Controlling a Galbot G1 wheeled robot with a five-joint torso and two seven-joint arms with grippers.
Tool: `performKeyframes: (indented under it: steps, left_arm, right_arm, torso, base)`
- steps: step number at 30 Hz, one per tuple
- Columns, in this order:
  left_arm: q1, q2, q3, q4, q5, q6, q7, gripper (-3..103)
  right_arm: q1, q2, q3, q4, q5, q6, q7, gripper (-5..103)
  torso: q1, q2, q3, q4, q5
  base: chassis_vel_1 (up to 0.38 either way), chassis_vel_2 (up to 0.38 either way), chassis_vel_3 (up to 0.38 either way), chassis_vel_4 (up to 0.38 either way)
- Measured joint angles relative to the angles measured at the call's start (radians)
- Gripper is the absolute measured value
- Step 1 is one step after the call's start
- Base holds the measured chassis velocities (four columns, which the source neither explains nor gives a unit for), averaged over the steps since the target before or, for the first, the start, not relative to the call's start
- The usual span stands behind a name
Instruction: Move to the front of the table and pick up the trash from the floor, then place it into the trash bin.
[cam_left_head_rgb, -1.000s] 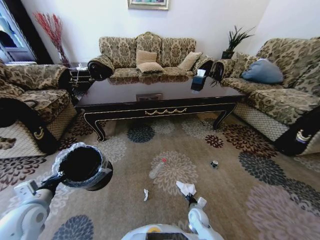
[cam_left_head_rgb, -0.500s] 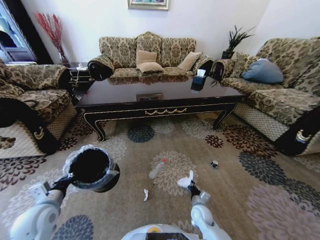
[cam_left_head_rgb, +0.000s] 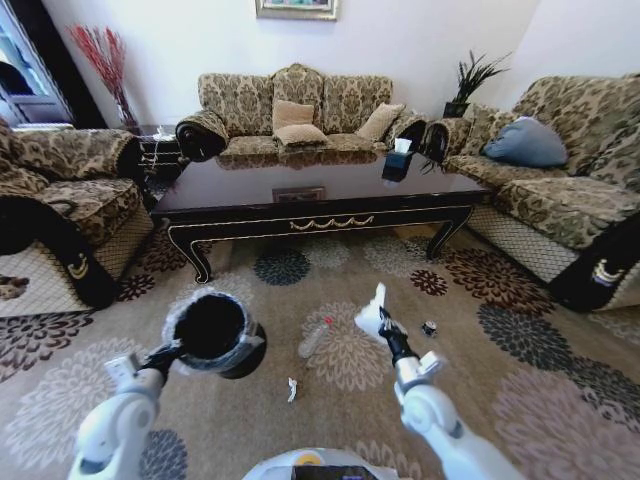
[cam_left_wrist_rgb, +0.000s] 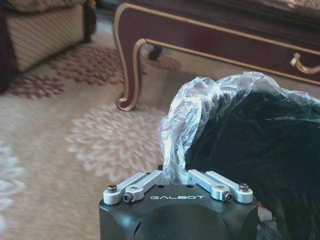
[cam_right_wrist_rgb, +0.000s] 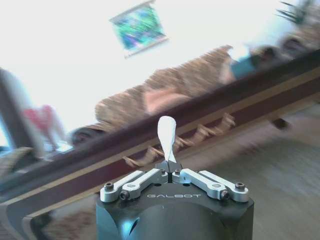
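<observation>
Both arms reach forward from the lower edge of the head view, raised above the carpet (cam_left_head_rgb: 520, 400). The left gripper (cam_left_head_rgb: 168, 354), at the lower left of the frame, is clamped on the rim of the trash bin (cam_left_head_rgb: 215, 332); in the left wrist view its fingers (cam_left_wrist_rgb: 131, 185) pinch the translucent liner (cam_left_wrist_rgb: 185, 125) folded over the black wall, and the bin hangs off the floor with its mouth tilted toward the camera. The right gripper (cam_left_head_rgb: 385, 325), at lower center right, points up and away, its fingers closed on a piece of white paper (cam_left_head_rgb: 372, 314) that sticks out past the tips; the right wrist view shows the same paper (cam_right_wrist_rgb: 166, 134) standing straight up from the closed gripper (cam_right_wrist_rgb: 170, 172).

The paper is held right of the bin, well apart from it. Between the 2 grippers, on the carpet, lie the clear plastic bottle with a red cap (cam_left_head_rgb: 314, 338) and, nearer the robot, a tiny white scrap (cam_left_head_rgb: 291, 389). A small dark round piece (cam_left_head_rgb: 429, 328) lies on the floor just right of the right gripper.

The table (cam_left_head_rgb: 320, 205) spans the middle of the frame beyond the litter, with a black tissue box (cam_left_head_rgb: 397, 163) on its right end. Sofas (cam_left_head_rgb: 300, 115) ring it at the back, left and right.
</observation>
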Motion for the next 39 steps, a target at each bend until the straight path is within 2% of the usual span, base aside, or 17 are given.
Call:
performKeyframes:
  steps: [4, 5, 8, 10, 14, 15, 19, 23, 30, 39]
  left_arm:
    - [-0.044, -0.02, 0.127, 0.035, 0.055, -0.001, -0.001, 3]
    - [-0.044, -0.02, 0.127, 0.035, 0.055, -0.001, -0.001, 3]
    - [-0.079, -0.025, 0.205, 0.056, 0.069, -0.005, -0.007, 3]
    - [-0.09, -0.025, 0.225, 0.062, 0.07, -0.005, -0.011, 3]
    - [-0.13, -0.022, 0.28, 0.09, 0.073, -0.009, -0.017, 3]
    - [-0.13, -0.022, 0.28, 0.09, 0.073, -0.009, -0.017, 3]
    - [-0.174, -0.037, 0.326, 0.123, 0.069, -0.017, -0.022, 3]
    - [-0.203, -0.065, 0.361, 0.149, 0.069, -0.017, -0.028, 3]
    - [-0.231, -0.117, 0.446, 0.177, 0.093, -0.015, -0.035, 3]
    - [-0.226, -0.143, 0.483, 0.155, 0.091, 0.002, -0.046, 3]
  right_arm:
    - [0.087, -0.093, -0.051, 0.044, 0.049, 0.03, -0.044, 0]
    - [0.087, -0.093, -0.051, 0.044, 0.049, 0.03, -0.044, 0]
    - [0.128, -0.155, -0.075, 0.087, 0.075, 0.038, -0.08, 0]
    - [0.136, -0.178, -0.082, 0.105, 0.08, 0.039, -0.09, 0]
    - [0.165, -0.319, -0.116, 0.189, 0.106, 0.04, -0.12, 0]
    - [0.165, -0.319, -0.116, 0.189, 0.106, 0.04, -0.12, 0]
    - [0.233, -0.424, -0.154, 0.214, 0.135, 0.039, -0.157, 0]
    - [0.304, -0.436, -0.213, 0.202, 0.152, 0.04, -0.176, 0]
    - [0.366, -0.373, -0.321, 0.15, 0.137, 0.05, -0.203, 0]
    - [0.352, -0.304, -0.336, 0.1, 0.09, 0.065, -0.221, 0]
  torso:
    - [0.0, 0.0, 0.0, 0.0005, 0.0002]
    - [0.0, 0.0, 0.0, 0.0005, 0.0002]
    - [0.0, 0.0, 0.0, -0.0001, 0.0002]
    - [0.0, 0.0, 0.0, 0.0, 0.0002]
    - [0.0, 0.0, 0.0, 0.0002, -0.0001]
    - [0.0, 0.0, 0.0, 0.0002, -0.0001]
    - [0.0, 0.0, 0.0, 0.0002, -0.0002]
    - [0.0, 0.0, 0.0, 0.0002, -0.0001]
    - [0.0, 0.0, 0.0, 0.0002, 0.0]
    - [0.0, 0.0, 0.0, 0.0002, -0.0001]
  base:
    - [0.0, 0.0, 0.0, 0.0]
    - [0.0, 0.0, 0.0, 0.0]
    - [0.0, 0.0, 0.0, 0.0]
    - [0.0, 0.0, 0.0, 0.0]
    - [0.0, 0.0, 0.0, 0.0]
    - [0.0, 0.0, 0.0, 0.0]
    - [0.0, 0.0, 0.0, 0.0]
    - [0.0, 0.0, 0.0, 0.0]
    - [0.0, 0.0, 0.0, 0.0]
    - [0.0, 0.0, 0.0, 0.0]
